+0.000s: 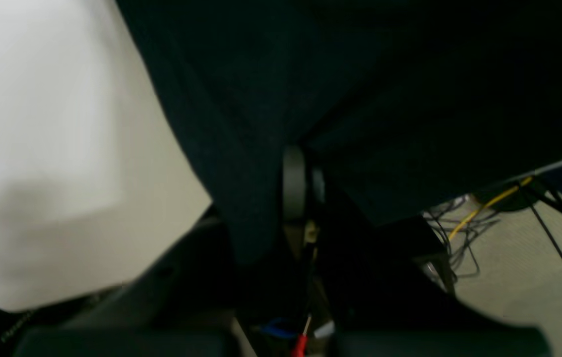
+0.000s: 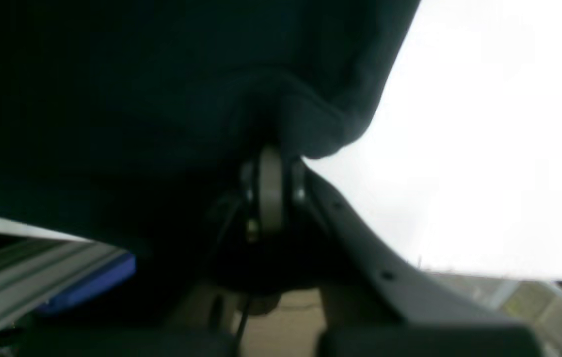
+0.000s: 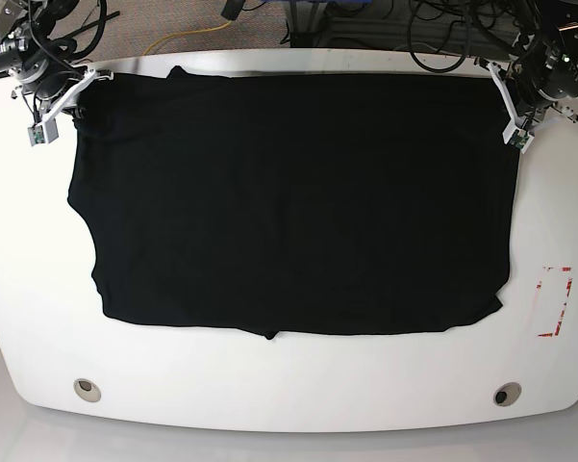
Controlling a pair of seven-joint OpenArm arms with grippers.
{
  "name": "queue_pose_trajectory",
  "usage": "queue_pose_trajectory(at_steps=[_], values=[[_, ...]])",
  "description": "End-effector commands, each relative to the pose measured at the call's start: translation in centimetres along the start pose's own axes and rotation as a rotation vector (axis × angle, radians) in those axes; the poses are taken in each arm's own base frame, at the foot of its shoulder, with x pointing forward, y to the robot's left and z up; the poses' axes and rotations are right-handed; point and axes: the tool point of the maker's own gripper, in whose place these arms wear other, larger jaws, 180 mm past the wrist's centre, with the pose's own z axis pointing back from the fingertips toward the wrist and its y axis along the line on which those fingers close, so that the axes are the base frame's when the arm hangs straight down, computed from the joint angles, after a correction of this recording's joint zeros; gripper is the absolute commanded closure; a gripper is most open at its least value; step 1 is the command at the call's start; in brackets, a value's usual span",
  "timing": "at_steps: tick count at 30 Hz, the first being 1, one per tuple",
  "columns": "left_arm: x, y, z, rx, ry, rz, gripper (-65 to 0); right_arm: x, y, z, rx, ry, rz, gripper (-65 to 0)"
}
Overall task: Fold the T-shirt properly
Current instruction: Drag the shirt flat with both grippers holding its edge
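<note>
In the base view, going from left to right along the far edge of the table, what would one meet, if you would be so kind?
right gripper, shut on the T-shirt's corner → T-shirt, spread flat over the white table → left gripper, shut on the opposite corner.

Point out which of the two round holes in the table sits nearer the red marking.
The hole at the near edge on the base view's right, the left arm's side. The red marking lies just above it; the other hole is across the table.

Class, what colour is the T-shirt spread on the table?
Plain black T-shirt, clearest in the base view.
</note>
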Motion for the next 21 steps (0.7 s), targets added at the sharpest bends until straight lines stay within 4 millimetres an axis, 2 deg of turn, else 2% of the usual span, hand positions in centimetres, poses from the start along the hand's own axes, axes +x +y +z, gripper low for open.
queue_pose_trajectory(at_steps=[1,4,6,10,13,17,21], values=[[-0.8,1.1,0.7,0.038,0.017,-0.001,-1.0,-0.7,-0.4,0.6,-0.018,0.024,0.004,0.0],[-0.9,1.8,1.0,0.059,0.008,0.018,-1.0,-1.3,-0.5,0.7,-0.026,0.034,-0.02,0.0],[-0.1,1.9,1.1,0.063,-0.037,0.026,-1.0,-1.1,0.0,0.5,-0.015,0.017,-0.037,0.0],[3.3,1.9,0.8,0.065,-0.175,0.068,-1.0,1.1,0.1,0.1,-0.013,-0.048,-0.048,0.0],[5.7,2.8,1.1,0.086,-0.24,0.074,-1.0,3.4,0.2,-0.3,-0.007,-0.107,-0.043,0.0],[7.7,3.8,1.2,0.102,-0.29,0.087,-1.0,5.9,0.1,-0.6,-0.005,-0.169,-0.044,0.0],[10.2,4.5,1.2,0.105,-0.356,0.115,-1.0,7.6,-0.5,-2.2,0.027,-0.199,-0.095,0.0]])
